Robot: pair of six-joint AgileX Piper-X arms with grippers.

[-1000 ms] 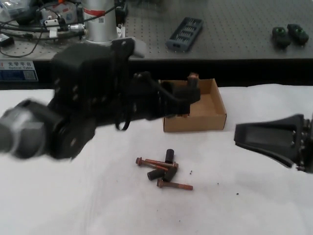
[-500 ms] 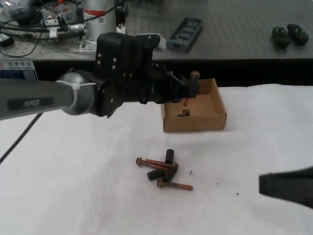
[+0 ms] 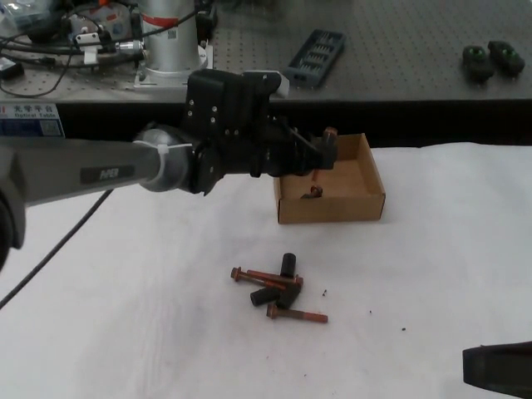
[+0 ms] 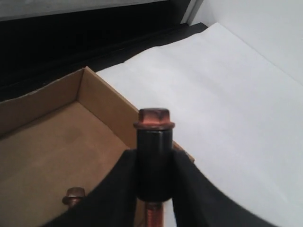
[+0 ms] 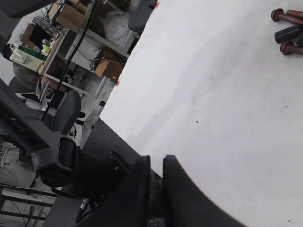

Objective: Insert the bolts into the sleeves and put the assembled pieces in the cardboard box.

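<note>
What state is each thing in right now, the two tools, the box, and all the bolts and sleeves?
Brown cardboard box: open-topped, one copper bolt head showing inside.
Black cylindrical sleeve: copper-coloured bolt through it, head up, gripped.
Left tool: shut on that sleeve, by the box's rim.
Heap of copper bolts and black sleeves: loose on the white cloth.
Right tool: shut, empty.

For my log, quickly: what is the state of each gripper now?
Left gripper: closed on a sleeved bolt.
Right gripper: closed, empty.
</note>
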